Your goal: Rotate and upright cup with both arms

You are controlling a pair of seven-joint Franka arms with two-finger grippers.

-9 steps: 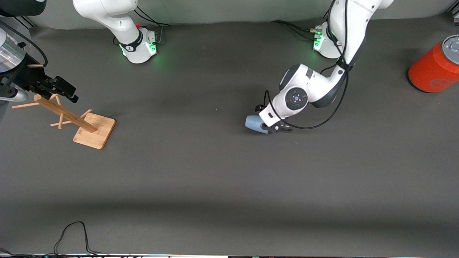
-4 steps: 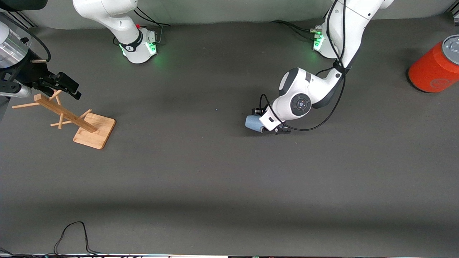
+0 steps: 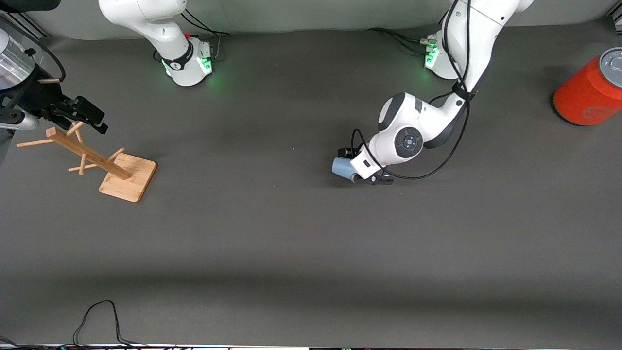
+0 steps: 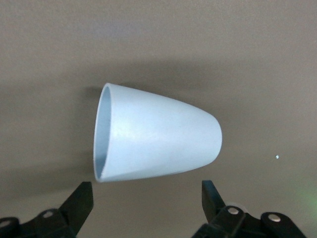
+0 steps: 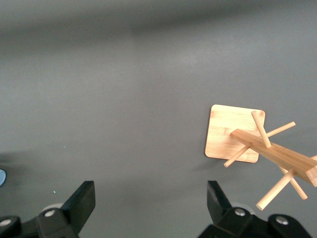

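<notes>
Cup: the small pale-blue tapered plastic cup lies on its side on the dark grey table, mid-table, toward the left arm's end.
Left gripper: over the cup, jaws apart, nothing held.
Step done well: lower squarely so the jaws straddle the cup's rounded wall; closing off-centre would likely roll it.
Right gripper: waits, jaws apart, over the wooden peg stand.

front high, facing bases; wrists look down; shared cup.
</notes>
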